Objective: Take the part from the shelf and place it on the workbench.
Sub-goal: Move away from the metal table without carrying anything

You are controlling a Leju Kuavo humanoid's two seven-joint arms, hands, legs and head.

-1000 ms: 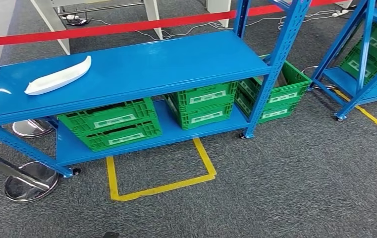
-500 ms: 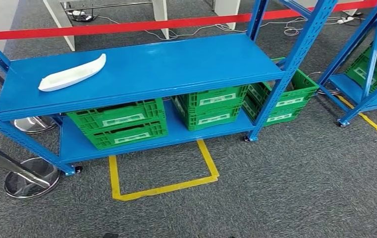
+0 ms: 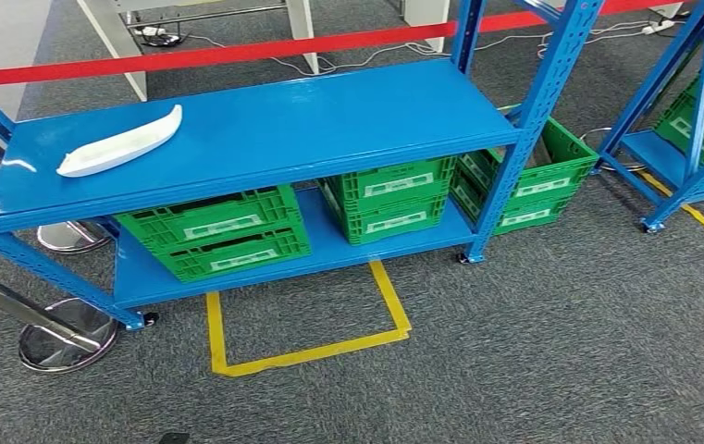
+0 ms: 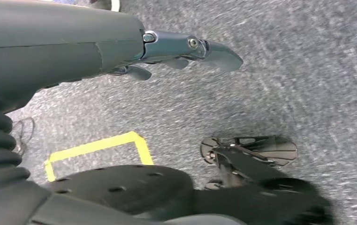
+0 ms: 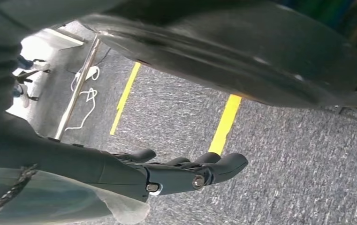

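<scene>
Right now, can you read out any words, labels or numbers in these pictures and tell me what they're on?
No text is legible.
White labels on the green crates under the blue shelf: too small and blurred to read.
White part: no markings visible.
Red barrier tape and yellow floor tape: plain, no lettering.

My left hand (image 4: 176,51) has a smooth dark-grey shell, a black ribbed wrist cover and blue-grey metal fingers pinned with a silver screw. My right hand (image 5: 176,171) looks alike — dark fingers, two silver screws, a translucent wrap and braided cord.
</scene>
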